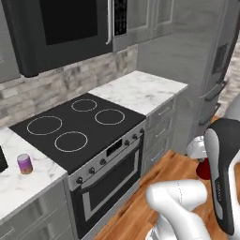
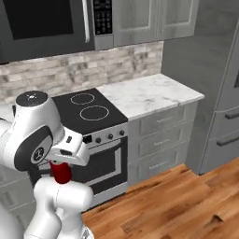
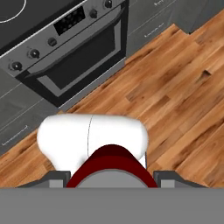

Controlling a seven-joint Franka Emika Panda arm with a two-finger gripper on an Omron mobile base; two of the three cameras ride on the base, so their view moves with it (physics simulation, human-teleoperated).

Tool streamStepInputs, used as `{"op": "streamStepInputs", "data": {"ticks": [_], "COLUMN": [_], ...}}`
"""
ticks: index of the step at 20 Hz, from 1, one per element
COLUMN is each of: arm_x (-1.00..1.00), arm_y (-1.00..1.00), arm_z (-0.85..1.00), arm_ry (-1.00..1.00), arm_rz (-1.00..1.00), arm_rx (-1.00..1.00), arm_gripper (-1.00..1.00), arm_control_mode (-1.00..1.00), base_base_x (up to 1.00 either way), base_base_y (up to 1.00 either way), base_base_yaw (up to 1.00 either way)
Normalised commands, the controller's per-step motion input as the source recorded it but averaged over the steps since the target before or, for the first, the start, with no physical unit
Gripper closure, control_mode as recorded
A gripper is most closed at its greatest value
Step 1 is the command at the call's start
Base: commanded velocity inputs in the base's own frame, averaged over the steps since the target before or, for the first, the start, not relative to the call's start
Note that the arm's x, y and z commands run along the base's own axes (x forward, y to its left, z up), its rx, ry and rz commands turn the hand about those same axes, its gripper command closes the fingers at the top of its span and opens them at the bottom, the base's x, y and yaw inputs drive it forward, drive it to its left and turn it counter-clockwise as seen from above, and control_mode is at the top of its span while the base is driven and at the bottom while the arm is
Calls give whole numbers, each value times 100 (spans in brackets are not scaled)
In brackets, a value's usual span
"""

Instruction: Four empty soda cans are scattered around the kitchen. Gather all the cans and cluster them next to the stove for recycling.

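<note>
White marble tabletop flanks the wide black glass stove; left of it stands a pink-purple can (upright). The hand grips a red can above wooden floor.

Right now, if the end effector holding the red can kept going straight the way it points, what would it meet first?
Probably the robot's own white arm segment, directly below the red can in the end effector. Past that, wooden floor before the stove. Depth is unclear.

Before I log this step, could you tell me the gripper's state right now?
Gripper: closed on the red soda can, held above the wooden floor.
</note>
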Motion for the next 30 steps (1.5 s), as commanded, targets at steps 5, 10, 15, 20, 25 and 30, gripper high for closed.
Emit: {"op": "streamStepInputs", "data": {"ticks": [5,10,15,20,25,30], "arm_x": [0,0,0,0,0,0], "arm_y": [0,0,0,0,0,0], "arm_z": [0,0,0,0,0,0], "arm_ry": [0,0,0,0,0,0], "arm_rz": [0,0,0,0,0,0], "arm_rx": [0,0,0,0,0,0], "arm_gripper": [100,100,100,100,100,100], "arm_control_mode": [100,100,100,100,100,100], "base_base_x": [19,3,8,0,1,0], "base_base_y": [-76,-71,-64,-66,-54,-36], "base_base_yaw": [40,36,31,34,33,26]}}
